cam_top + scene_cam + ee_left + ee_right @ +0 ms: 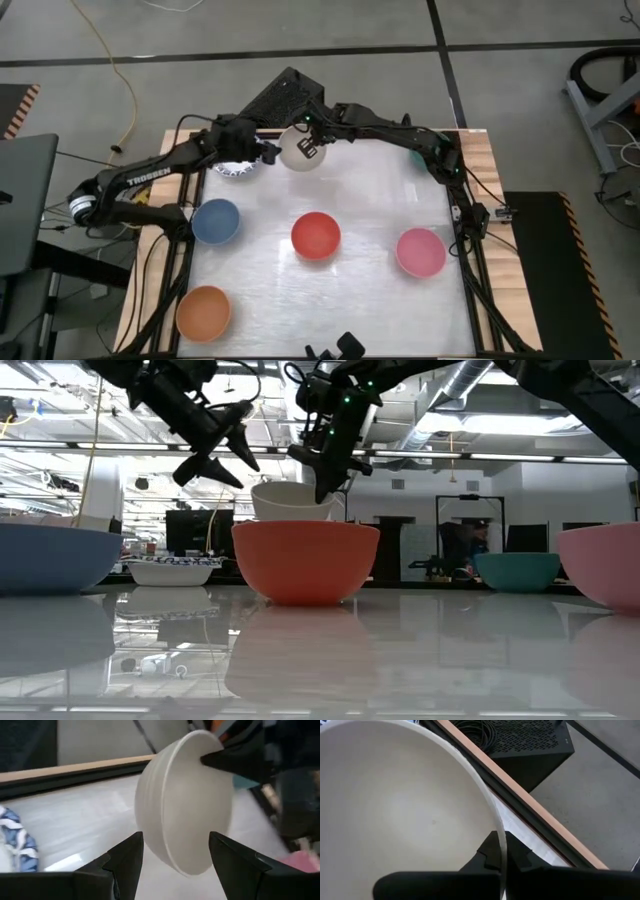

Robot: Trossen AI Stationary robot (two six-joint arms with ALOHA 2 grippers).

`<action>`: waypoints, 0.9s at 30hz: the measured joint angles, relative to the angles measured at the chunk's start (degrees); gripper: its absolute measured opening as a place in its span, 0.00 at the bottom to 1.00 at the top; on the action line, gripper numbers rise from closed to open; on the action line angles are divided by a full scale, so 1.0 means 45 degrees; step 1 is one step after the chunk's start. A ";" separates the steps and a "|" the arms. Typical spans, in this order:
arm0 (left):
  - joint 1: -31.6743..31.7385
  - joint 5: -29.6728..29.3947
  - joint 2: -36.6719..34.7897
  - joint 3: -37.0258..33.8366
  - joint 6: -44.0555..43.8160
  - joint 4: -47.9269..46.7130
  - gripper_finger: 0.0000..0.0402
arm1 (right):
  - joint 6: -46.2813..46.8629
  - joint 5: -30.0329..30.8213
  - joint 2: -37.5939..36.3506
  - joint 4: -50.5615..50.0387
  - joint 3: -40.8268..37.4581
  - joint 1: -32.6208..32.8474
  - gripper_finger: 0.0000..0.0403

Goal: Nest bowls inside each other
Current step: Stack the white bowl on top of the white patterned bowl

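A cream bowl (297, 152) (288, 503) hangs above the table's far middle, with my right gripper (313, 148) (501, 854) shut on it. My left gripper (268, 151) (175, 838) is open just left of it. Its fingers face the bowl's outer wall (180, 810) and stay short of it. A blue-and-white patterned bowl (236, 169) (171, 570) rests on its base below my left arm. On the table stand the blue (216, 221), red (316, 236), pink (421, 251) and orange (205, 312) bowls. A teal bowl (517, 571) stands at the far right. My right gripper pinches the cream bowl's rim (496, 832) on its right side, one finger inside the bowl and one outside. The fingers come from the table's right side, slanting down. The bowl hangs clear of the table, mouth up and slightly tilted.
A black perforated box (285, 98) sits beyond the table's far edge. The wooden table border (520, 795) runs close behind the held bowl. My right arm (400, 130) stretches along the far edge above the teal bowl.
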 joint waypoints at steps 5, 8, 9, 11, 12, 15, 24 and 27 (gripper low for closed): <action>-0.0303 -0.0804 0.0781 0.0640 0.0417 -0.0989 0.53 | 0.0000 0.0004 -0.0005 0.0024 0.0000 0.0001 0.03; -0.0329 -0.1020 0.1057 0.0818 0.0411 -0.1131 0.53 | 0.0004 0.0004 -0.0005 0.0009 0.0000 0.0005 0.03; -0.0329 -0.1025 0.1088 0.0836 0.0402 -0.1062 0.53 | 0.0000 0.0004 -0.0005 0.0013 0.0000 0.0012 0.03; -0.0329 -0.1028 0.1087 0.0836 0.0447 -0.0975 0.53 | 0.0005 0.0004 -0.0005 0.0015 0.0000 0.0072 0.03; -0.0325 -0.1048 0.1087 0.0845 0.0515 -0.0957 0.53 | 0.0000 0.0006 -0.0005 0.0015 0.0000 0.0092 0.03; -0.0329 -0.1129 0.1087 0.0845 0.0508 -0.1075 0.50 | 0.0000 0.0004 -0.0005 0.0040 0.0000 0.0097 0.03; -0.0325 -0.1508 0.1087 0.0845 0.0311 -0.1164 0.29 | 0.0000 -0.0282 -0.0005 0.0135 0.0000 0.0116 0.03; -0.0315 -0.1500 0.1082 0.0845 0.0292 -0.1210 0.20 | -0.0063 -0.0278 -0.0005 0.0225 0.0000 0.0182 0.03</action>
